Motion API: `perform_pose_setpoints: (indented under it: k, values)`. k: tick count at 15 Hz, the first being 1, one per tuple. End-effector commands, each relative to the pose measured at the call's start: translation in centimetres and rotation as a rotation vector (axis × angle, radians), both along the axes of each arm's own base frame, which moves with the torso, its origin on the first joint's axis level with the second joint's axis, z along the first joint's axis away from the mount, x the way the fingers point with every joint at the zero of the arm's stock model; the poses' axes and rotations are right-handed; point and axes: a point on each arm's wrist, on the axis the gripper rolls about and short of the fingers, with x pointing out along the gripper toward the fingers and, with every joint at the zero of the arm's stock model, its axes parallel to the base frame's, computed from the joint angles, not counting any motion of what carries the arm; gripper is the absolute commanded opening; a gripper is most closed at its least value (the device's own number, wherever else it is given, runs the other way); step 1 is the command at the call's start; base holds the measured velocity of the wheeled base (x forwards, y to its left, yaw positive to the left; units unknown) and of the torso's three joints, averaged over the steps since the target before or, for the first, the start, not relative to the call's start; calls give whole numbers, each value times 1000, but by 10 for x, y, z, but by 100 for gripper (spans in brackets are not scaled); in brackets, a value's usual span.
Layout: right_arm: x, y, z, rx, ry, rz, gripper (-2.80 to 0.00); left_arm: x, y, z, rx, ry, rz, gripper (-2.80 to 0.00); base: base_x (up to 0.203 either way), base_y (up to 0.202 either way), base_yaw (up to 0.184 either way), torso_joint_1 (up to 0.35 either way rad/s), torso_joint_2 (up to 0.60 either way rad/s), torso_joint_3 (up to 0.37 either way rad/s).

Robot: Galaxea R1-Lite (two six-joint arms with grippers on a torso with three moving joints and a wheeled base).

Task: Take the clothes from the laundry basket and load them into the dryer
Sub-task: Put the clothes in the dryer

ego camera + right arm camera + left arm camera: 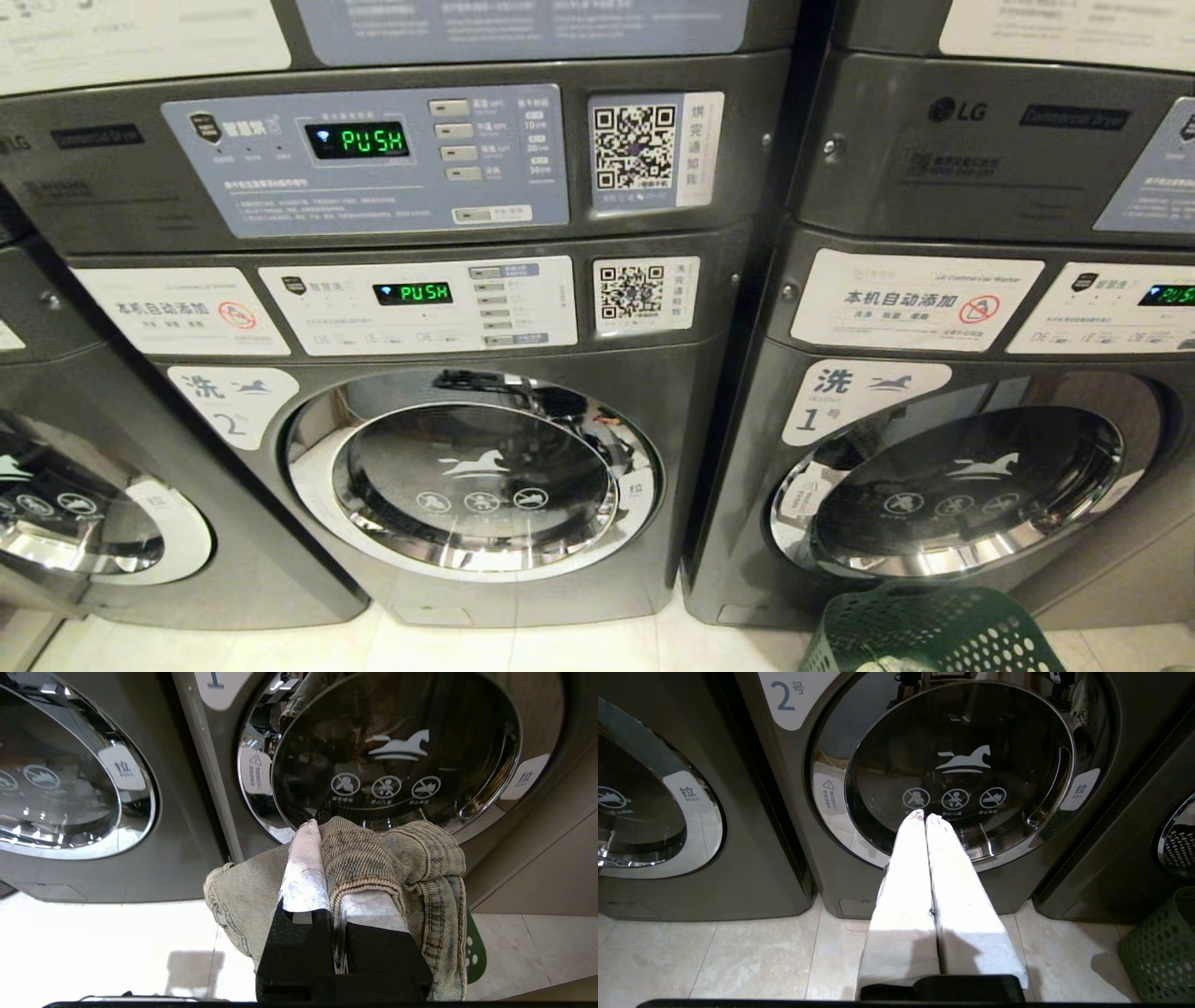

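Denim garment (373, 858) is sitting clamped in your right gripper (322, 830), draping over both fingers, in front of the closed door of machine 1 (397, 751). Your left gripper (924, 816) is pinching shut on nothing, facing machine 2 (962, 765). Green laundry basket (934, 630) is standing on the floor below machine 1.

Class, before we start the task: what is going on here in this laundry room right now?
The robot faces a row of front-loading machines, doors all closed. Its right pincer is shut on a faded denim garment, held up before the door marked 1. The left pincer is shut and empty, pointing at the door marked 2. The green laundry basket stands on the floor below machine 1. Nothing has gone into a drum yet.
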Motion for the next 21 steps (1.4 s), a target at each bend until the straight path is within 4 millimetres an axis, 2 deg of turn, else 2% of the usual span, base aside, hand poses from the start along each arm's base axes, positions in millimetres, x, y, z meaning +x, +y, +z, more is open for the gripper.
perform_pose_setpoints:
  k: [1, 11, 21]
  values:
    - [0, 0, 0, -1, 1, 0, -280, 0, 0, 0, 0, 0, 0, -280, 0, 0, 0, 232, -531, -307]
    - [0, 0, 0, -4, 2, 1, -280, 0, 0, 0, 2, 0, 0, -280, 0, 0, 0, 253, -567, -315]
    - [0, 0, 0, -5, 1, 2, -280, 0, 0, 0, 0, 0, 0, -280, 0, 0, 0, 167, -357, -190]
